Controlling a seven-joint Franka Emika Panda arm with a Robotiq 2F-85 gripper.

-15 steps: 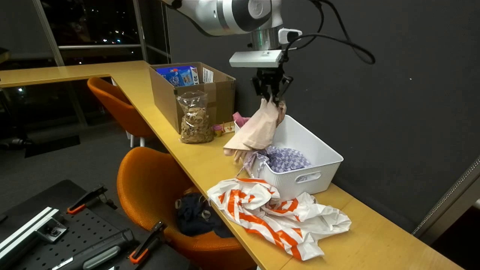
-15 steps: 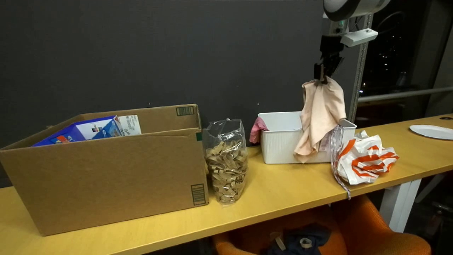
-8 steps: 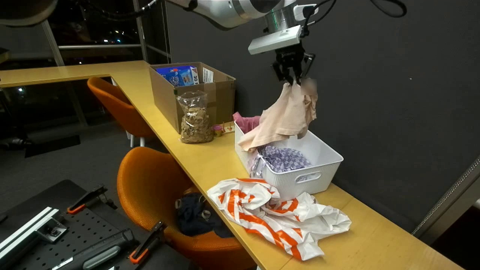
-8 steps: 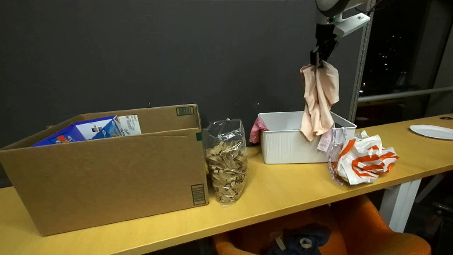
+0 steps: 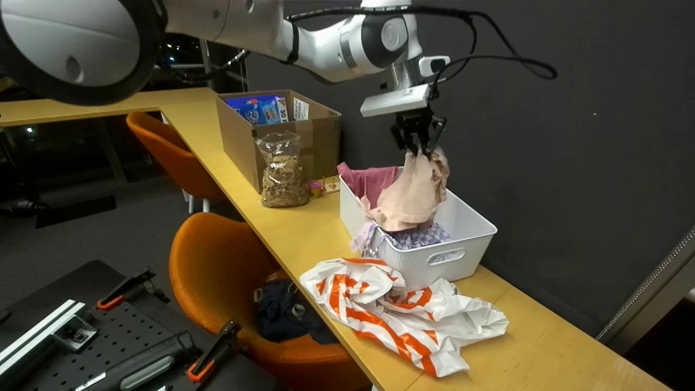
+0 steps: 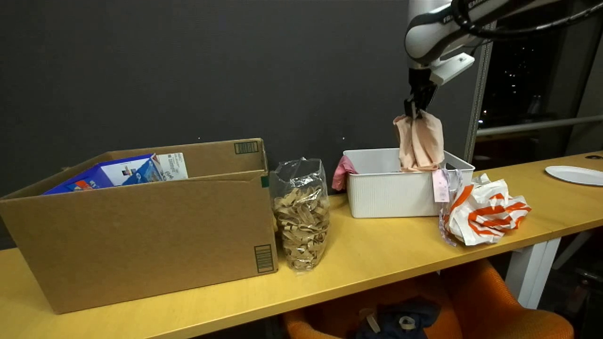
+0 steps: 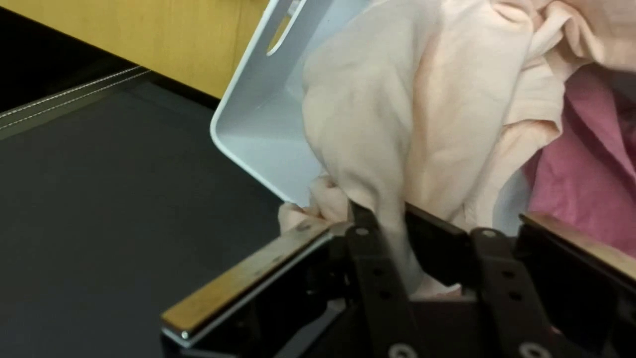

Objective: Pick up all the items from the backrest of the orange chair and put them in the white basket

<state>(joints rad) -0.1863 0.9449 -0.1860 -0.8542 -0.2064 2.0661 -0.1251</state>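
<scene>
My gripper [image 5: 419, 151] is shut on a peach cloth [image 5: 407, 198], which hangs below it into the white basket [image 5: 412, 269]. In the wrist view, the cloth [image 7: 362, 114] runs bunched between the fingers [image 7: 380, 211]. A purple checkered cloth [image 5: 429, 237] lies in the basket, with ties hanging over its rim. A pink cloth [image 5: 374, 182] is draped over the basket's far end and also shows in the wrist view [image 7: 586, 184]. The orange chair [image 5: 209, 266] stands at the table; its backrest shows no items. A dark navy cloth [image 5: 282, 309] lies on its seat.
A crumpled white and orange bag [image 5: 402, 320] lies against the basket. A clear bag of brown pieces [image 6: 301, 221] stands beside a large cardboard box [image 6: 141, 249]. A white plate [image 6: 577, 175] is on the table. A dark wall [image 5: 570, 190] runs behind the basket.
My gripper first rose with the peach cloth and shifted over the basket, then lowered. The cloth's hem, earlier hanging outside the basket's wall, is now inside the rim.
</scene>
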